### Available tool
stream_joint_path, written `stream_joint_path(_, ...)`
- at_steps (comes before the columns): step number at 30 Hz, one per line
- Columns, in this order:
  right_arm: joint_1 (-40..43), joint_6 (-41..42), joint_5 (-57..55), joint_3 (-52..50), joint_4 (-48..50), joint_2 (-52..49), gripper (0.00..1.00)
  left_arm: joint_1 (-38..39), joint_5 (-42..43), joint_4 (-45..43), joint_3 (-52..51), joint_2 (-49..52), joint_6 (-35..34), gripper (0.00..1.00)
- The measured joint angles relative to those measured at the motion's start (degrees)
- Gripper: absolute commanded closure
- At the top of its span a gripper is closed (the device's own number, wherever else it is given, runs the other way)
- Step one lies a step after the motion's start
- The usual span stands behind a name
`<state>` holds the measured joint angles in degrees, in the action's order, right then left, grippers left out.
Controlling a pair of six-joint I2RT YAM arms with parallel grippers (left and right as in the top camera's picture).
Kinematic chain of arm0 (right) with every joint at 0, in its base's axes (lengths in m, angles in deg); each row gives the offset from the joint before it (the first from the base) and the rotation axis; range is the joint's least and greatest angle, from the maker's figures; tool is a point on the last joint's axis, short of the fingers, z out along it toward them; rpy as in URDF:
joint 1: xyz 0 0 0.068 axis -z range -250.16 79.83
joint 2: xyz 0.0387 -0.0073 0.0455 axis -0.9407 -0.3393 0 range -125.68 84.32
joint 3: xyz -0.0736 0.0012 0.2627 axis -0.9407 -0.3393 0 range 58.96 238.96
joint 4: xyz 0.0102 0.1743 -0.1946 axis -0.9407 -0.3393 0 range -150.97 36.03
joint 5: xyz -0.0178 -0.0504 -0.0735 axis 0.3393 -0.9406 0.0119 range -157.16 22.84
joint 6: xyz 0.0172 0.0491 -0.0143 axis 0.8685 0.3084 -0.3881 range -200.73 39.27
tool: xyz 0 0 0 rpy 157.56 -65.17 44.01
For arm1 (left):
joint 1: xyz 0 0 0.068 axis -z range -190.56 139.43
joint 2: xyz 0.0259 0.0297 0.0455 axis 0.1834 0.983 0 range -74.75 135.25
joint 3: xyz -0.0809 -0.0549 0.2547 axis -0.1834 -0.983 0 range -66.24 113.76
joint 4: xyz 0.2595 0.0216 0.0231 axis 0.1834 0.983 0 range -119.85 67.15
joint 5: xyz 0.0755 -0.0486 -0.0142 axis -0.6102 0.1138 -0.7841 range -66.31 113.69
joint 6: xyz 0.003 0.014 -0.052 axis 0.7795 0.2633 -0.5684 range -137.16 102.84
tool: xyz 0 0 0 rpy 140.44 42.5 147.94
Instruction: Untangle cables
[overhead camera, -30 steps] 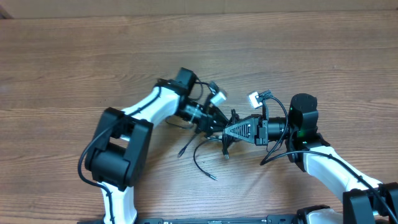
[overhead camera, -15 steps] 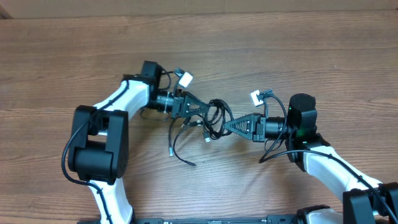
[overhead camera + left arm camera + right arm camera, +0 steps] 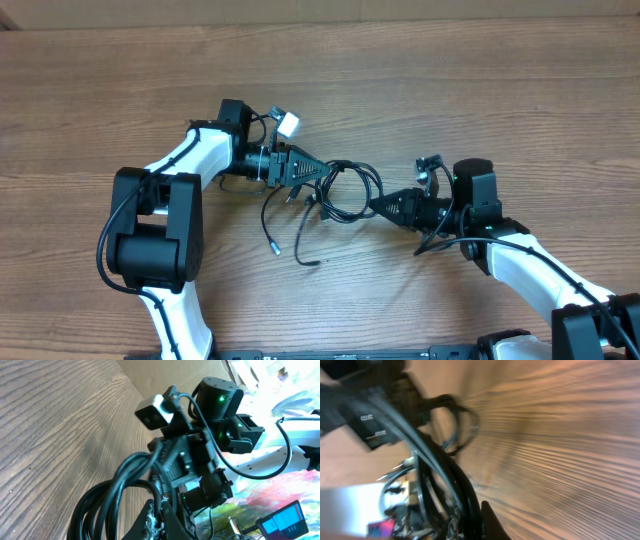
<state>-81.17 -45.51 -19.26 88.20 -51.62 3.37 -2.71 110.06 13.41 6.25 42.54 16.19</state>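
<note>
- Cables (image 3: 348,190) hang looped between both arms, ends trailing toward 7 o'clock.
- Left gripper (image 3: 322,172) points to 3 o'clock, pinching them.
- Right gripper (image 3: 376,205) points to 9 o'clock, pinching them.

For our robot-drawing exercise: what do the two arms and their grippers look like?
The left arm and right arm have white shells between chunky black joints, with thin black wires looping alongside. The left gripper and right gripper are black, ribbed and taper to a point. A small white camera box sits by the left wrist.

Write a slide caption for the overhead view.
Left gripper and right gripper, both shut on the cables, over a table.
</note>
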Motion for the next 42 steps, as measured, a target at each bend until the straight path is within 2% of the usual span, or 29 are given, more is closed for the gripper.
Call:
stream_joint_path(8,0.0,-0.52,-8.57,0.02,-3.65,0.0,0.96,0.98,0.37,4.42,0.0,-1.16,1.68,0.96)
stream_joint_path(16,0.04,-0.48,-11.69,0.02,-4.07,0.0,0.96,4.85,0.61,8.92,0.0,-10.43,6.49,0.96)
stream_joint_path(24,0.04,0.9,-13.84,0.02,-4.39,0.0,0.96,1.33,-11.04,3.63,0.0,-12.09,6.54,0.95)
stream_joint_path(28,0.04,2.21,-15.23,0.02,-4.35,0.0,0.96,-0.31,-21.11,-2.14,0.0,-12.09,-2.45,0.96)
stream_joint_path(34,0.04,2.93,-15.87,0.02,-4.31,0.0,0.96,-0.61,-55.17,-3.74,0.0,-12.09,-30.77,0.95)
stream_joint_path(35,0.02,2.97,-15.85,0.02,-4.28,0.0,0.96,-0.57,-58.55,-3.43,0.0,-12.09,-33.55,0.88)
stream_joint_path(36,0.04,3.1,-15.85,0.02,-4.28,0.0,0.96,-0.57,-62.36,-3.13,0.0,-12.09,-36.39,0.69)
stream_joint_path(38,0.04,3.17,-15.96,0.02,-4.15,0.0,0.96,-0.57,-69.09,-2.8,0.0,-12.09,-40.94,0.55)
stream_joint_path(40,0.04,3.17,-16.17,0.02,-4.2,0.0,0.96,-0.57,-73.53,-2.78,0.0,-12.09,-43.89,0.36)
stream_joint_path(42,0.04,3.17,-16.35,0.02,-4.13,0.0,0.96,-0.74,-76.06,-2.8,0.0,-12.11,-45.75,0.28)
